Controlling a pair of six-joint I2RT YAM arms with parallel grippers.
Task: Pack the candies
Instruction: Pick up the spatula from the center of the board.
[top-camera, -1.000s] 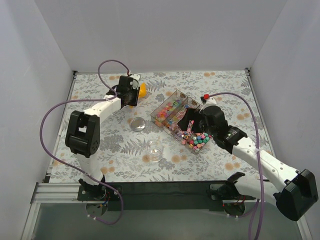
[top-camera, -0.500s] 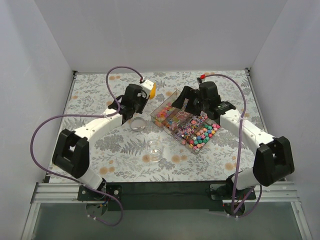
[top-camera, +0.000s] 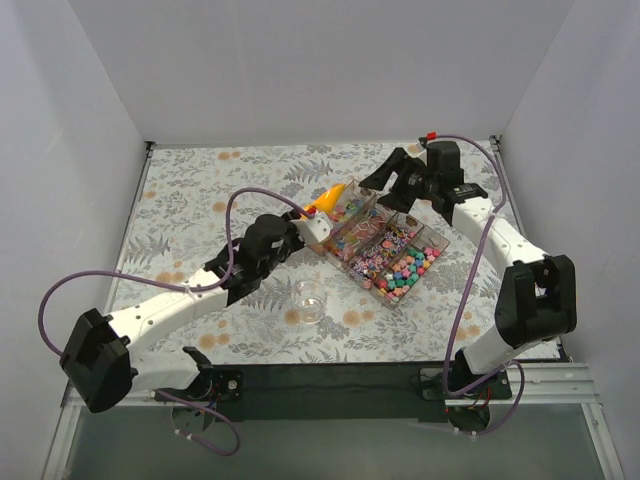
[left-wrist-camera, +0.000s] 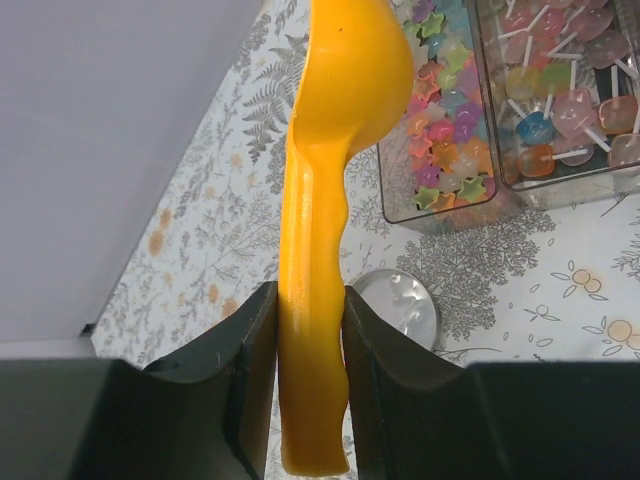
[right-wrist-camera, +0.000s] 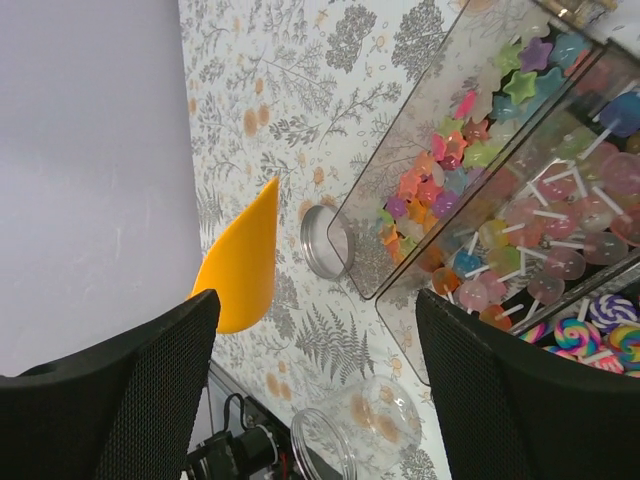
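The candies (top-camera: 392, 265) fill a clear divided box (top-camera: 438, 240): small star sweets (left-wrist-camera: 445, 130) in the end compartment, lollipops (left-wrist-camera: 560, 110) beside them. My left gripper (top-camera: 312, 222) is shut on the handle of the orange scoop (top-camera: 330, 195); in the left wrist view the gripper (left-wrist-camera: 310, 300) holds the scoop (left-wrist-camera: 345, 80) with its bowl above the box's near corner. My right gripper (top-camera: 393, 183) hovers over the box's far end, wide open and empty (right-wrist-camera: 315, 400); the star sweets (right-wrist-camera: 450, 170) and the scoop (right-wrist-camera: 240, 265) show beyond it.
A clear jar (top-camera: 310, 300) stands upright on the flowered tablecloth in front of the box, also visible in the right wrist view (right-wrist-camera: 370, 430). Its round metal lid (left-wrist-camera: 398, 305) lies flat left of the box. White walls enclose the table.
My left arm has swung from the back left toward the box, carrying the scoop. My right arm has pulled back from the box's front to its far end.
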